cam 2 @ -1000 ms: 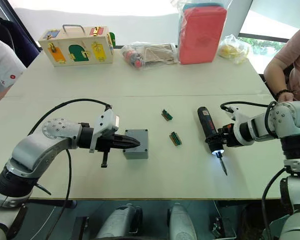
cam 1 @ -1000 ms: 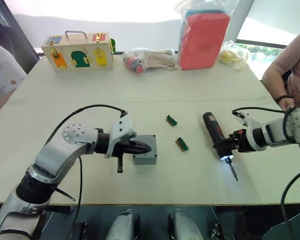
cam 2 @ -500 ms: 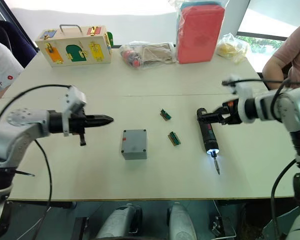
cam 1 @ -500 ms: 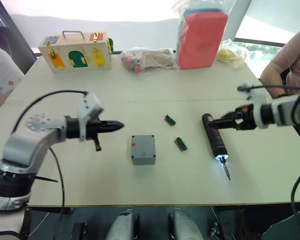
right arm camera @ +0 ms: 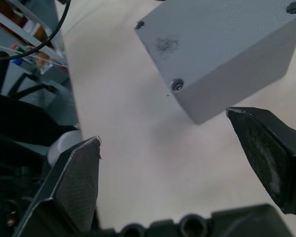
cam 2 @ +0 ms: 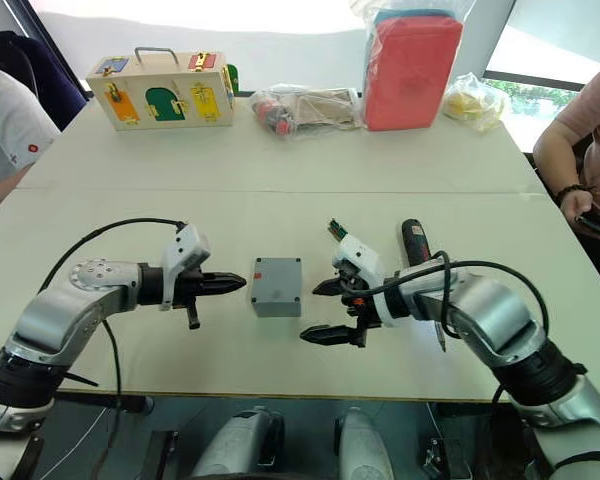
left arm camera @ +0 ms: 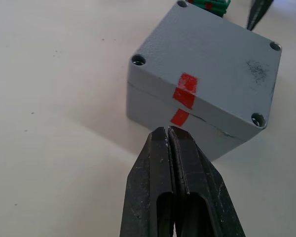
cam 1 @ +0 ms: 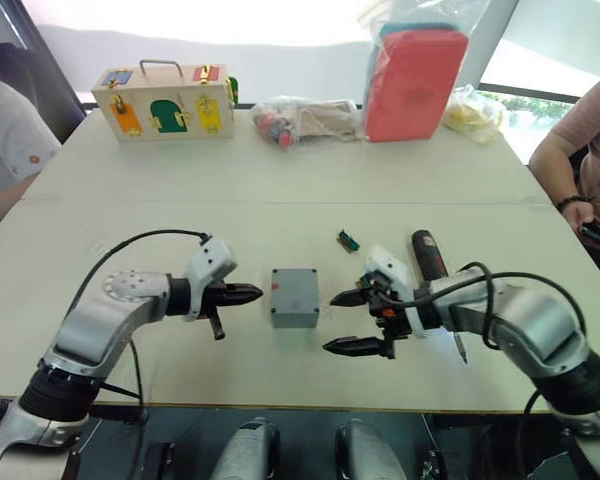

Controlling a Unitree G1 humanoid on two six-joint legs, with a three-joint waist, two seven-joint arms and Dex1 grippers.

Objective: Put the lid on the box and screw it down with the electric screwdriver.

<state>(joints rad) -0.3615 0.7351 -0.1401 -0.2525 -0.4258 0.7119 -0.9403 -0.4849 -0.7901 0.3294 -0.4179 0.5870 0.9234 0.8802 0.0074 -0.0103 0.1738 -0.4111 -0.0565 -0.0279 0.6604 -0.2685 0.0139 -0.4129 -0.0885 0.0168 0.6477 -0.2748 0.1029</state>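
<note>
The grey box [cam 1: 294, 297] sits mid-table with the lid [left arm camera: 212, 64] on top of it; a red mark runs across the seam between them. My left gripper [cam 1: 255, 294] is shut and empty, its tips just short of the box's left side, pointing at the red mark [left arm camera: 182, 96]. On the box's right side my right gripper [cam 1: 342, 322] stands open with nothing between its fingers, a short way from the box. The electric screwdriver [cam 1: 427, 255] lies on the table behind my right arm, which hides part of it.
A small green connector [cam 1: 347, 240] lies behind the right gripper. Along the far edge stand a wooden latch box [cam 1: 165, 102], a clear bag [cam 1: 305, 118], a red pouch [cam 1: 412, 80] and a yellow bag [cam 1: 475, 108]. People sit at the left [cam 1: 5, 160] and right [cam 1: 580, 150].
My right gripper let go of the screwdriver, which now lies on the table, and swung left to the box, open. My left gripper pulled back from the box, then returned close to it.
</note>
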